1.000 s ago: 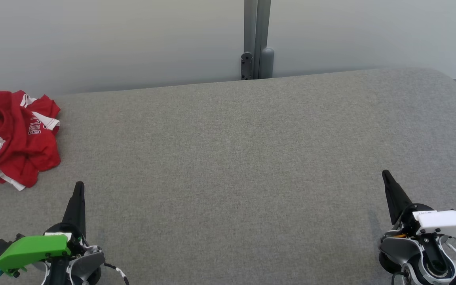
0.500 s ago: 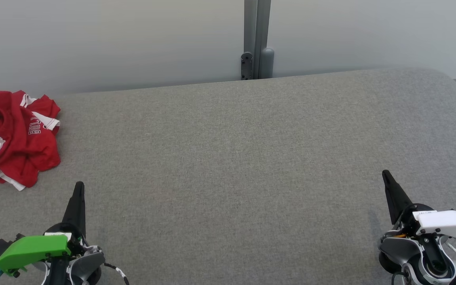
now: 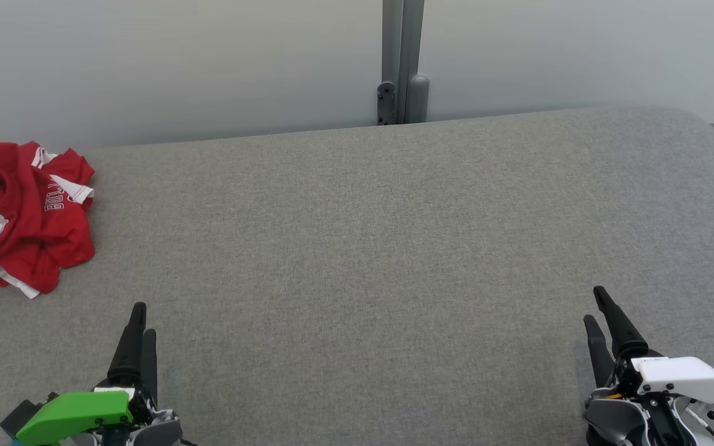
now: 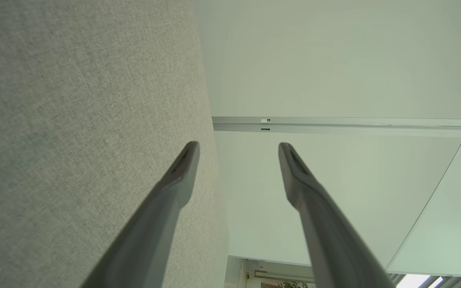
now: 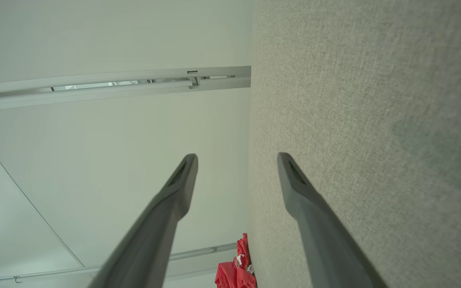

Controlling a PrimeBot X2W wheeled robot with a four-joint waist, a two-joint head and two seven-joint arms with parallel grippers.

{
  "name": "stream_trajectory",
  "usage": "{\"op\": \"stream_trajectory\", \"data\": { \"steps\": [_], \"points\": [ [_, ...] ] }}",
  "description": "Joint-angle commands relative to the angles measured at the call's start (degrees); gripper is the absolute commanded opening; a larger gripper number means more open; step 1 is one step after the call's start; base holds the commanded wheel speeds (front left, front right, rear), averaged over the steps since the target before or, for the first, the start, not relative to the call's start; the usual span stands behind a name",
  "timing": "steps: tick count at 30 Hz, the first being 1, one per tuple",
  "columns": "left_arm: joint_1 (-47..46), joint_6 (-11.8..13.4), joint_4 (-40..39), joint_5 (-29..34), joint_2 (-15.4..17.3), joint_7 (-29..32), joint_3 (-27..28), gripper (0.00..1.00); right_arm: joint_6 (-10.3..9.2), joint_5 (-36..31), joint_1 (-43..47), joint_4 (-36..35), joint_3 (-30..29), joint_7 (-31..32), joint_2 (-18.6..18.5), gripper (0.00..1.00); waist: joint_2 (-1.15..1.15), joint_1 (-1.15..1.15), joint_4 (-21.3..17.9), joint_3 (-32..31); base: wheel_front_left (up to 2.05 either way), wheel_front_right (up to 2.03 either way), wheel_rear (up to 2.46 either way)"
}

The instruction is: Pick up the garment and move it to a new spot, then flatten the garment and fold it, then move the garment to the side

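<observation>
Over the cushion [image 3: 357, 248], left pincer [image 3: 144, 318] and right pincer [image 3: 594, 305] point forward, parted.

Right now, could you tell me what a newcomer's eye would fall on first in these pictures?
The crumpled red shirt at the far left of the grey fabric surface stands out first. Then come the left pincer, lower left, and the right pincer, lower right, both open and empty.
</observation>
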Motion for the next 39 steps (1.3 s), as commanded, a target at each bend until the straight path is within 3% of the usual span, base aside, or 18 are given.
{"op": "stream_trajectory", "data": {
  "steps": [1,11,26,39],
  "points": [
    [-0.72,0.21,-1.52,1.07,0.24,-0.71,-0.55,1.0,0.02,-0.68,-0.69,-1.24,0.3,-0.78,-0.32,1.0,0.0,0.0,0.01,0.0,0.0,0.0,0.0],
    [-0.65,1.68,-4.36,7.45,0.31,-3.31,-2.24,1.0,0.02,-7.63,-0.41,-3.74,0.4,-3.38,-0.44,1.0,0.0,0.0,0.05,0.0,0.0,0.0,0.0],
    [-0.6,4.77,-8.87,25.38,0.41,-6.75,-5.43,1.0,0.03,-25.36,0.41,-9.17,1.48,-6.81,-0.6,1.0,0.0,0.0,0.05,0.07,0.0,0.0,0.0],
    [0.53,5.89,-10.12,39.44,0.49,-9.31,-7.63,1.0,0.04,-40.14,1.11,-11.49,3.99,-9.36,-0.72,1.0,0.0,0.0,-0.03,-0.09,0.0,0.0,0.0]
  ]
}}
